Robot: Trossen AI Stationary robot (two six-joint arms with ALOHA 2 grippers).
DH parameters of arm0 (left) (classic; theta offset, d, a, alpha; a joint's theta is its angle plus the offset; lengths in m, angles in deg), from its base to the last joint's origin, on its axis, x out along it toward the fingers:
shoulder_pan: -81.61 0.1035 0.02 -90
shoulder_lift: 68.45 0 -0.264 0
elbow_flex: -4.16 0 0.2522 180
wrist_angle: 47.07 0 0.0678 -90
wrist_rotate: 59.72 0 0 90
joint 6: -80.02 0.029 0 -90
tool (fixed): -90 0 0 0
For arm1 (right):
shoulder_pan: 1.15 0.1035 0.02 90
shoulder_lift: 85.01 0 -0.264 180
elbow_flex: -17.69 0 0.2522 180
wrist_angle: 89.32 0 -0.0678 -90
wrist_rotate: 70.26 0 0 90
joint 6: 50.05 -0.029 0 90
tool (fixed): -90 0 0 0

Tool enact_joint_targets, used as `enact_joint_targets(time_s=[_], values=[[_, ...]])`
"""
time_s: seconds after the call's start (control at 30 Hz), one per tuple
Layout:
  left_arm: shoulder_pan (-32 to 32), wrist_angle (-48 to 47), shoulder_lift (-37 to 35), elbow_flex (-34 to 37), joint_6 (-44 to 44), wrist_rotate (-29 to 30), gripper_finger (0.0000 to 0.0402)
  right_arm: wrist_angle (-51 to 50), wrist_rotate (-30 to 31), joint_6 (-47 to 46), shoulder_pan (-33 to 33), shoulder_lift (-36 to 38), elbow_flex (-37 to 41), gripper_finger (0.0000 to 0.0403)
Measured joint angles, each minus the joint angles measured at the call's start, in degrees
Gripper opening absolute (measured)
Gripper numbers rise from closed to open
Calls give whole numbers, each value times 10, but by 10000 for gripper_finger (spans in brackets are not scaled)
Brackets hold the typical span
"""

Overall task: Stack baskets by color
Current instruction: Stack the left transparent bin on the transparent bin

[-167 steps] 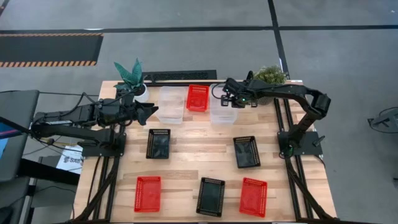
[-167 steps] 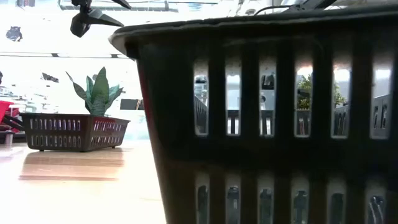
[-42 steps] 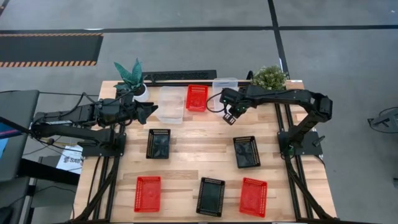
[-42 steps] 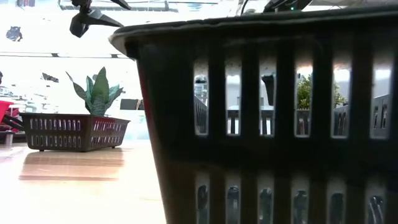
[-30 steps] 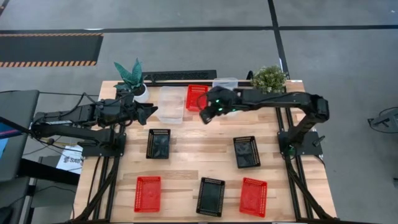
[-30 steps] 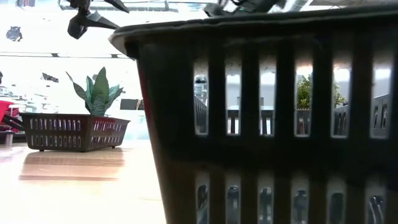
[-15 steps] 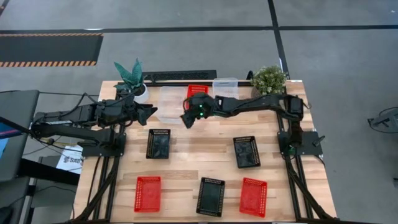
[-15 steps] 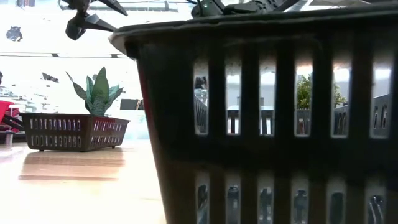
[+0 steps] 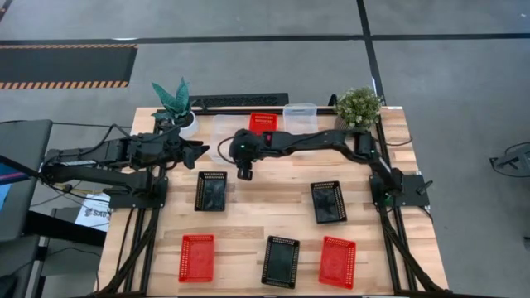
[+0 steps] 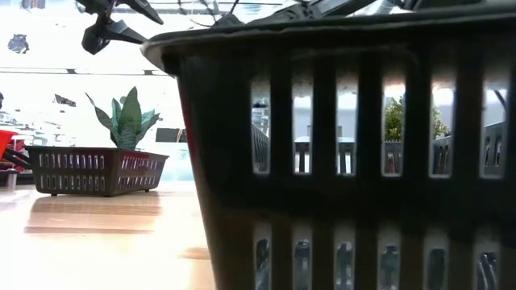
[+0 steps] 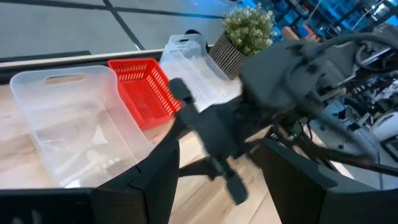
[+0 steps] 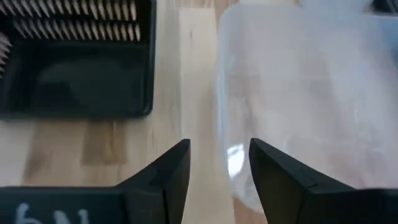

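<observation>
My right gripper (image 9: pixel 243 171) reaches across the table, open, above the near edge of a clear basket (image 9: pixel 224 132), with a black basket (image 9: pixel 211 190) just nearer. In the right wrist view its fingers (image 12: pixel 177 171) straddle the near edge of the clear basket (image 12: pixel 298 93). A red basket (image 9: pixel 263 121) and a second clear basket (image 9: pixel 300 112) stand at the far edge. My left gripper (image 9: pixel 199 151) waits open at the left, and its wrist view shows the clear basket (image 11: pixel 68 118) and the red basket (image 11: pixel 143 90).
Other black baskets (image 9: pixel 328 201) (image 9: pixel 281 261) and red baskets (image 9: pixel 196 257) (image 9: pixel 337 261) lie toward the near edge. Potted plants stand at the far left (image 9: pixel 174 99) and far right (image 9: pixel 358 106). A black basket (image 10: pixel 347 161) fills most of the low view.
My right gripper has swept toward the table's left edge, from beside the red basket to the near edge of the left clear basket, rolling its wrist on the way. The right clear basket has moved toward the far edge; the other baskets have stayed where they were.
</observation>
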Motion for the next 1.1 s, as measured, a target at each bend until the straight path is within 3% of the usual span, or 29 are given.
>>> enact_joint_targets(time_s=[0.23, 0.33, 0.47, 0.8, 0.87, 1.1], values=[[0, -2, 0, 0, -6, 0, 209, -118, 4, 21, -4, -35, -59, 161], [0, -2, 0, 0, -9, 1, 209, -119, 39, 28, -1, -36, -59, 104], [0, -2, 0, 0, -9, 5, 209, -131, 41, 30, 1, -32, -59, 18], [0, 0, 0, 0, -17, 2, 209, -154, 57, 80, 15, -5, -109, 4], [0, 4, 0, 0, -26, 1, 209, -154, 83, 91, 11, 11, -121, 3], [0, 18, -4, 0, -29, 1, 209, -314, 121, 110, -53, 101, -121, 2]])
